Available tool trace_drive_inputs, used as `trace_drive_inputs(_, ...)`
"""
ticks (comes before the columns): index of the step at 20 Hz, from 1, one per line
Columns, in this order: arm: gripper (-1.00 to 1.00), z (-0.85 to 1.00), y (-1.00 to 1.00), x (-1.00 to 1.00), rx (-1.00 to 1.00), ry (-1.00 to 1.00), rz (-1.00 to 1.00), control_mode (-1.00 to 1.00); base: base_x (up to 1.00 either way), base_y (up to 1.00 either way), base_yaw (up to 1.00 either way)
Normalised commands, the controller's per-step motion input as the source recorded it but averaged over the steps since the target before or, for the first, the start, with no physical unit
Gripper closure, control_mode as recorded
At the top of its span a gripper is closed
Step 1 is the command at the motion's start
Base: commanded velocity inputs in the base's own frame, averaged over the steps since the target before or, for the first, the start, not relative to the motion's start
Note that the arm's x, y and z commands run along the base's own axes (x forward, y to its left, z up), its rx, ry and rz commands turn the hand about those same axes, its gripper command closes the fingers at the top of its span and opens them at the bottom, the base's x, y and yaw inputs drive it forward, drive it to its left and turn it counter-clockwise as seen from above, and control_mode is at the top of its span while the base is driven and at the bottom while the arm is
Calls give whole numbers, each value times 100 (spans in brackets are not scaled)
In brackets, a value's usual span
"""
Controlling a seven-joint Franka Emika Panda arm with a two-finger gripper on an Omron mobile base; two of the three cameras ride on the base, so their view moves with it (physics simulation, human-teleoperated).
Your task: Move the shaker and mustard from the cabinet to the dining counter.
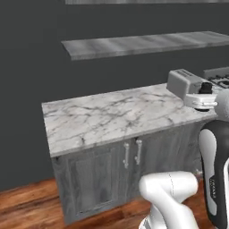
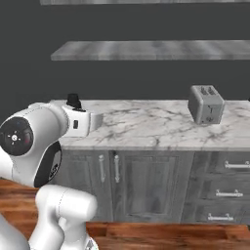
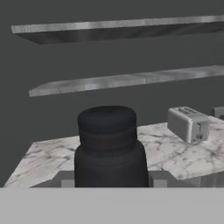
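The black shaker (image 3: pixel 107 148) stands upright and close in the hand view, with my gripper (image 3: pixel 109 180) shut on its lower body. Its cap also pokes up above the white hand (image 1: pixel 201 99) in the left base view as the shaker (image 1: pixel 205 87), and in the right base view as the shaker (image 2: pixel 73 101). The gripper hangs over the edge of a marble counter, well below and in front of the cabinet's grey streaked shelves (image 1: pixel 134 44) (image 2: pixel 146 50) (image 3: pixel 131 81), which look bare here. The mustard and the dining counter are out of view.
A marble counter (image 1: pixel 107 118) (image 2: pixel 156 127) over grey handled doors (image 1: pixel 96 172) lies under the shelves. A silver toaster (image 1: pixel 183 82) (image 2: pixel 206 105) (image 3: pixel 188 124) stands on it. A stove edge (image 1: pixel 219 77) shows at the far right. The floor is wood.
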Motion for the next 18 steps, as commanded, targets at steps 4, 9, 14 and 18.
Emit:
trace_drive_inputs(4, 100, 0, 0, 0, 0, 0, 0, 100, -40, -18, -56)
trace_drive_inputs(9, 100, 0, 0, 0, 0, 0, 0, 100, -13, -3, -70)
trace_drive_inputs(14, 100, 0, 0, 0, 0, 0, 0, 100, -16, 18, -76)
trace_drive_inputs(18, 100, 0, 0, 0, 0, 0, 0, 100, -50, 14, -70)
